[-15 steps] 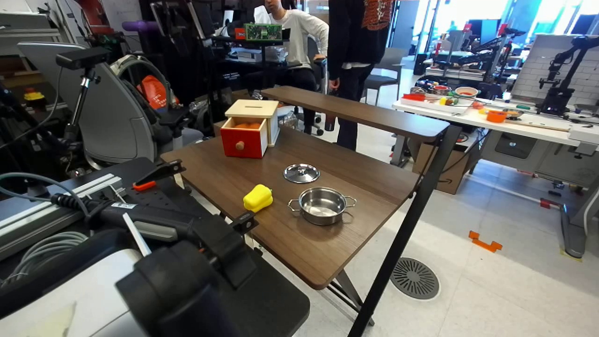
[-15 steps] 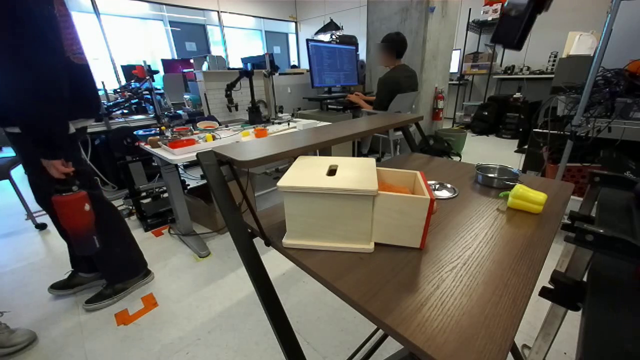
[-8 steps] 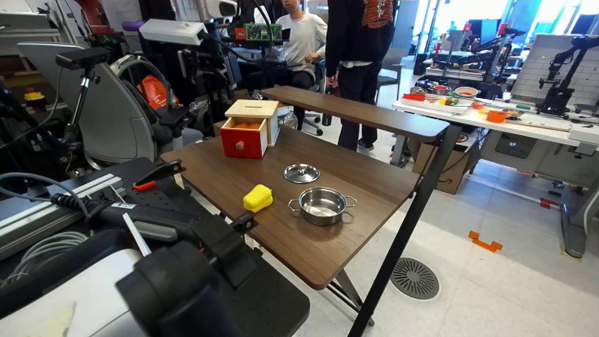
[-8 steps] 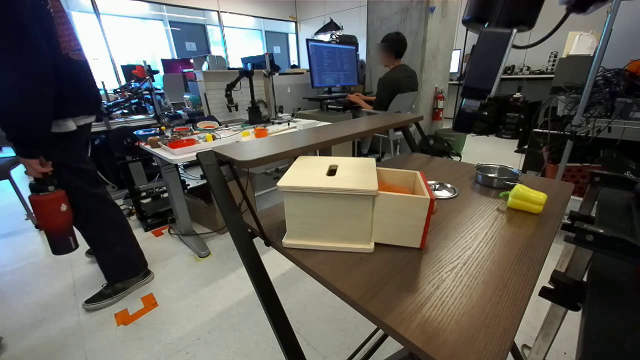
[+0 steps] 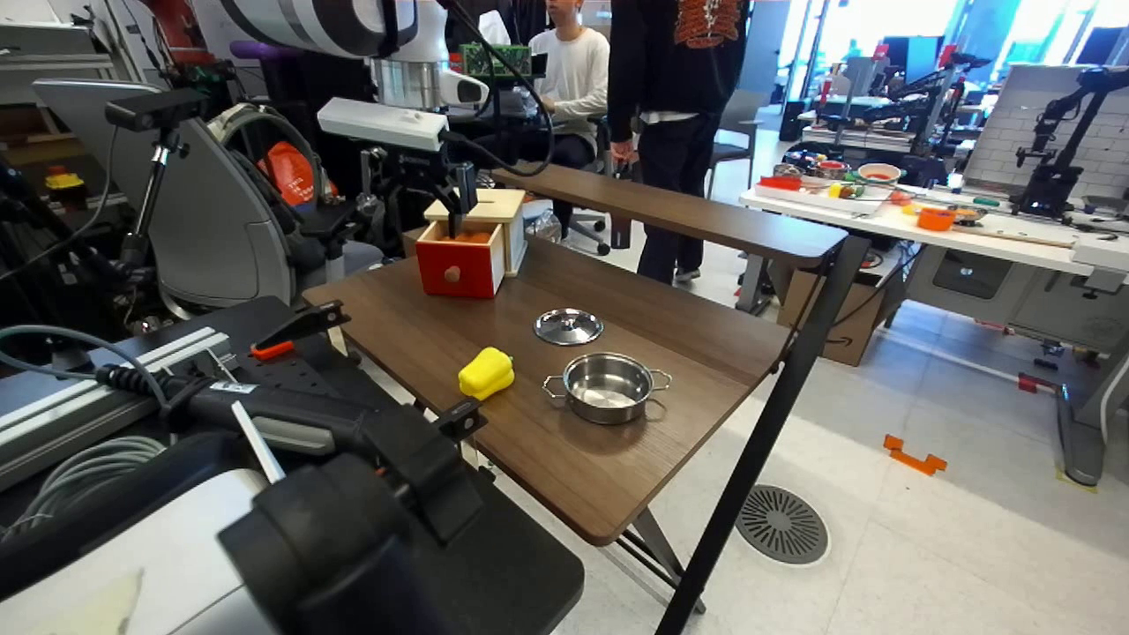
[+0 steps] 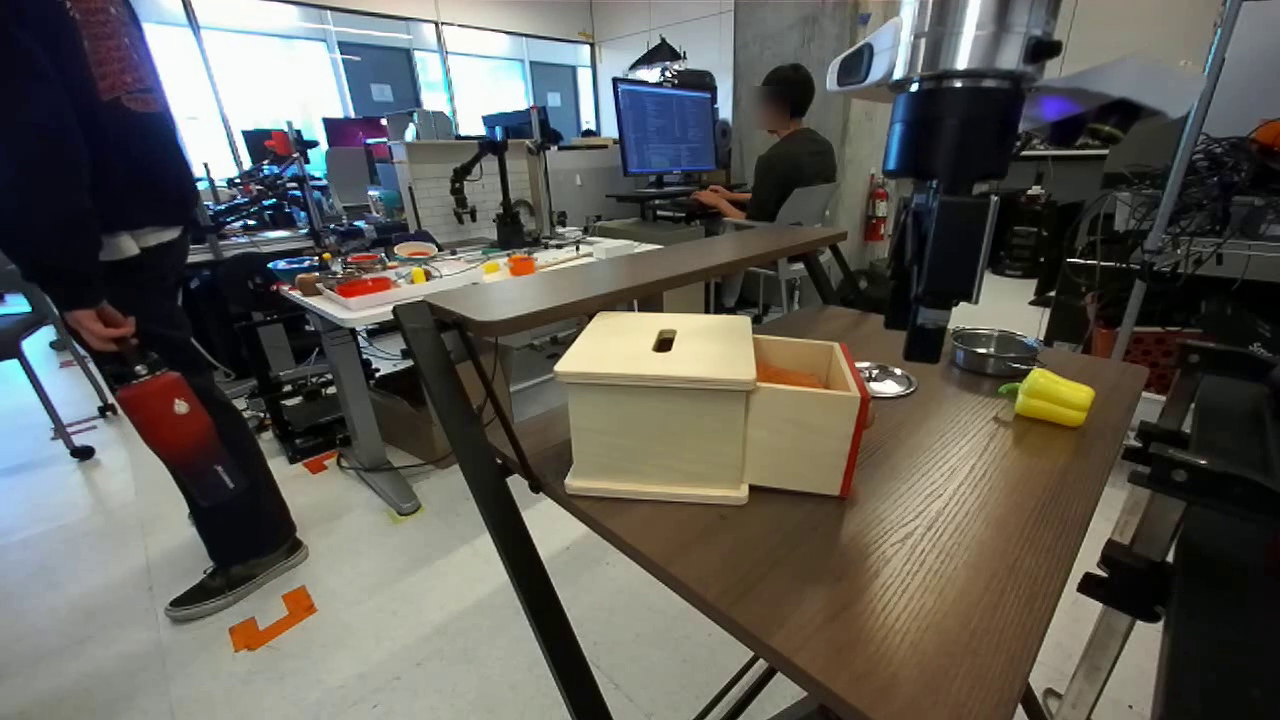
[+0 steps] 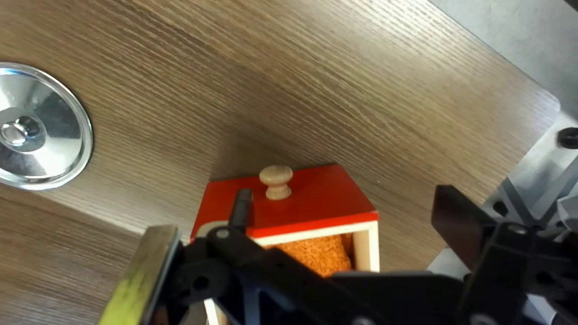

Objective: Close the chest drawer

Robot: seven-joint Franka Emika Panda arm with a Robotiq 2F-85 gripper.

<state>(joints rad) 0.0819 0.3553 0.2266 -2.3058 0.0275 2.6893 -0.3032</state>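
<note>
The chest drawer is a pale wooden box with a red front and a round wooden knob. It shows in both exterior views (image 5: 459, 269) (image 6: 798, 440) and in the wrist view (image 7: 311, 194). Its drawer is pulled out, with orange material inside. My gripper (image 7: 347, 198) is open and empty, its fingers wide apart. In the wrist view one finger overlaps the red front and the other is off to the right side. In an exterior view the gripper (image 6: 925, 345) hangs above the table, out beyond the red front, apart from it.
A steel lid (image 5: 569, 327), a steel pot (image 5: 609, 401) and a yellow pepper (image 5: 487, 374) stand on the brown table (image 5: 529, 450). A raised shelf (image 6: 640, 275) runs along one table edge. A person (image 5: 675, 132) stands behind the shelf.
The arm has come into view and lowered, bringing the gripper down near the drawer front. The drawer has not moved. The standing person has shifted slightly.
</note>
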